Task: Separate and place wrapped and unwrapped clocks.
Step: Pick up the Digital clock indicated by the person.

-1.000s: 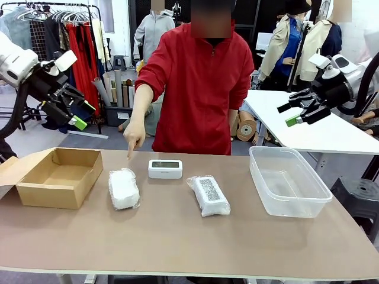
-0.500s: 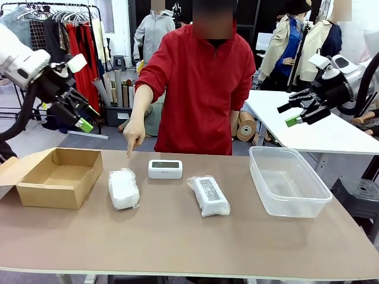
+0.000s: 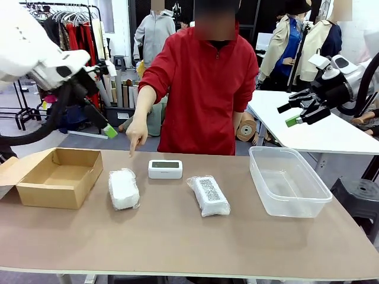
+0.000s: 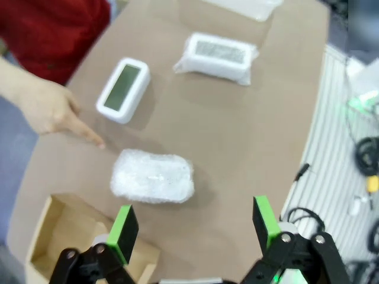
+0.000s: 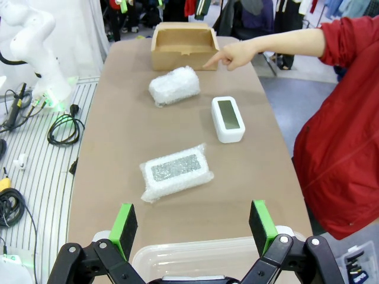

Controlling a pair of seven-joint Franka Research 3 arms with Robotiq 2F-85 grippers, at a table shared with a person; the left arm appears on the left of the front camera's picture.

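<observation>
Left jaws wide, green pads point(image 4: 123, 228) far apart, gripping nothing. Poised high in the air, up and to the left of the bare white rounded-rectangle digital clock point(image 3: 165, 168), tilted down toward the left half of the brown counter point(image 3: 177, 242). Straight ahead of those pads in the left wrist view: a palm-sized lump of whitish clear bubble wrap point(image 4: 153, 176), plump and pillow-shaped, contents hidden, lying flat just left of the clock and apart from it.

Right jaws wide as well, green pads point(image 5: 259, 218) spread, gripping nothing. Held high, well to the right of the clock, fingers aimed leftward and slightly down, above the clear plastic rectangular tub point(image 5: 195, 248).

Clock itself: white shell, grey-green screen, set near the middle of the counter toward its far edge. Second bubble-wrapped lump point(image 3: 208, 195) to the right of the clock and nearer the robot, flatter, a grey speckled face showing through the wrap, lying slightly askew, not touching the clock.

Tub well to the right of the clock, close to the counter's right edge. Open brown cardboard box point(image 3: 50, 192) well to the left of the clock, one flap hanging out past the left edge. Clear gaps between all five things; a broad bare strip of counter on the robot's side of the clock.

Person's hand point(image 3: 136, 133) behind and left of the clock, red sleeve above it, forefinger pointing down at the counter's far edge near the plump lump, fingertip apart from it.
</observation>
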